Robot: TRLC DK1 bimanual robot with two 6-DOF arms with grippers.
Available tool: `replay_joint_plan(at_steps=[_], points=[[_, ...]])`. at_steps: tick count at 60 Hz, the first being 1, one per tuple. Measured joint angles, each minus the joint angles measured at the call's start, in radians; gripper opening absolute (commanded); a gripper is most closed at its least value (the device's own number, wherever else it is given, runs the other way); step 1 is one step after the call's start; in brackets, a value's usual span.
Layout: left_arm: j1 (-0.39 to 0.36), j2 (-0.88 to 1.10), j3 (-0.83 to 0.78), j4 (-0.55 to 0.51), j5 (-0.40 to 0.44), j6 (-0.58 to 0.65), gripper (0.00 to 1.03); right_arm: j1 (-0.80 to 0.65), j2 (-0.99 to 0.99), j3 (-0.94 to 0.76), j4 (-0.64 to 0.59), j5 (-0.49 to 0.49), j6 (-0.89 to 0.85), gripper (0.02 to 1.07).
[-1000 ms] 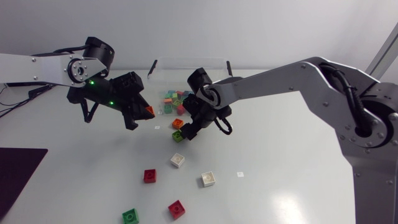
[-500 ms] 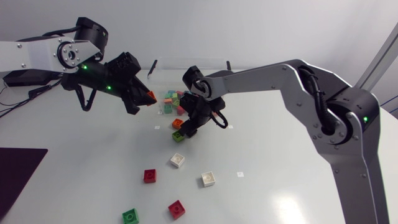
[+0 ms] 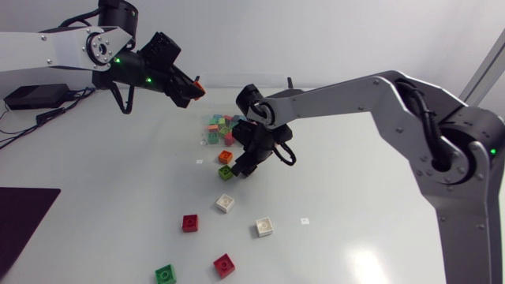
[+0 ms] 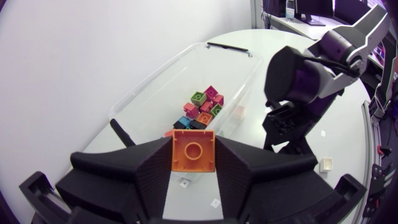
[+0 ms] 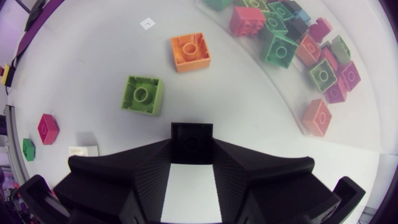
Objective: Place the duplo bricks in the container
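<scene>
My left gripper is shut on an orange brick and hangs just left of the clear container, above its near end. In the left wrist view the container lies ahead of the fingers and holds several coloured bricks. My right gripper is down at the table in front of the container, shut on a black brick. Just ahead of it lie a loose green brick and a loose orange brick.
Loose bricks lie toward the table's front: two white ones, two red ones and a green one. A dark mat covers the front left corner.
My left arm rose and carried the orange brick toward the container. My right gripper went from open to shut on the black brick beside the green one.
</scene>
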Motion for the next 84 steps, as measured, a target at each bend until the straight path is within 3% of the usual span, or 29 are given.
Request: replay_joint_plan(at_steps=[19, 24, 30, 35, 46, 59, 73, 84], points=[[-0.001, 0.127, 0.149, 0.01, 0.0, -0.087, 0.32, -0.008, -0.22, -0.122, 0.023, -0.004, 0.005, 0.35], [-0.006, 0.156, 0.187, 0.011, 0.0, -0.108, 0.5, -0.019, -0.265, -0.131, 0.023, -0.013, 0.013, 0.34], [-0.01, 0.185, 0.216, 0.018, -0.006, -0.122, 0.86, -0.027, -0.306, -0.135, 0.023, -0.019, 0.016, 0.34], [-0.013, 0.198, 0.22, 0.017, -0.021, -0.124, 0.98, -0.032, -0.332, -0.135, 0.023, -0.019, 0.023, 0.34], [-0.012, 0.188, 0.206, 0.018, -0.024, -0.126, 0.98, -0.039, -0.361, -0.121, 0.021, -0.023, 0.038, 0.34], [0.003, 0.036, 0.014, 0.018, -0.024, -0.096, 0.98, -0.046, -0.361, -0.016, -0.018, -0.026, 0.039, 0.34], [0.01, -0.207, -0.217, -0.078, -0.023, 0.087, 0.98, -0.09, -0.329, 0.164, -0.031, -0.027, 0.047, 0.34], [0.006, -0.272, -0.372, -0.144, -0.023, 0.219, 0.98, -0.114, -0.241, 0.269, -0.031, -0.027, 0.072, 0.34]])
